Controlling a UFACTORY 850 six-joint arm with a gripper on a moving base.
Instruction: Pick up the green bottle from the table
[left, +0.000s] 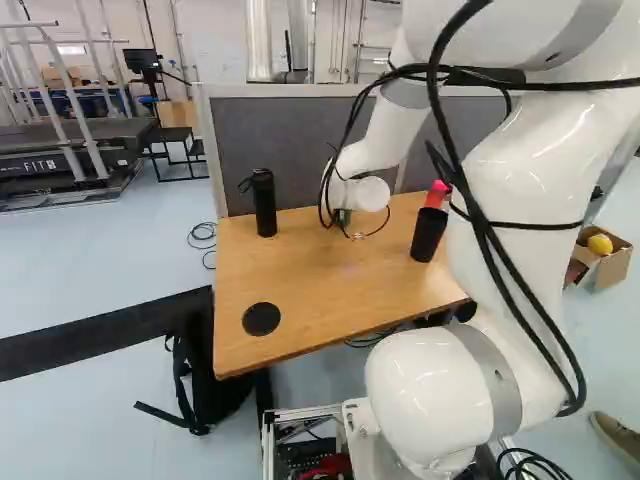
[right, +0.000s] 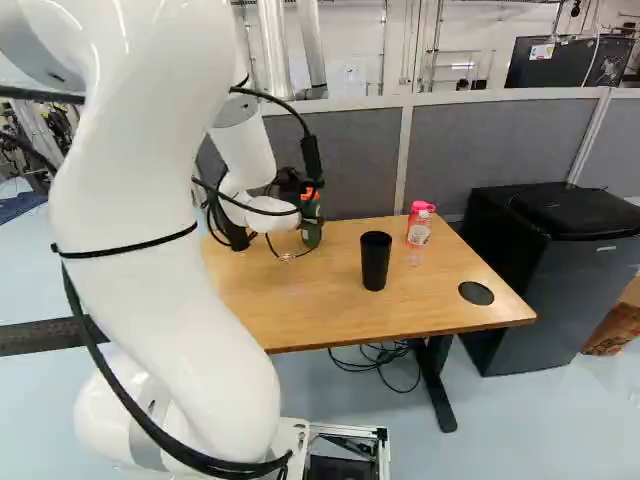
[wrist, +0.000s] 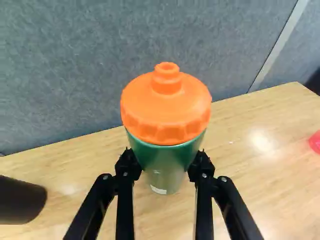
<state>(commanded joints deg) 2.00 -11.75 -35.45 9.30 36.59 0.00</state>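
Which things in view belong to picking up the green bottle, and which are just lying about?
Job:
- green bottle with orange lid
- black two-fingered gripper, closed on it
- light wooden table

Lying about:
- black cylindrical cup
- small reddish bottle with pink lid
- tall black bottle
- black backpack on the floor

A black cup (right: 375, 262) stands near a pink-lidded bottle (right: 419, 228), well apart from a black flask (left: 264, 205). Behind them runs a grey partition (right: 480, 150); a black bag (left: 215, 385) slumps on the floor (left: 80, 430).
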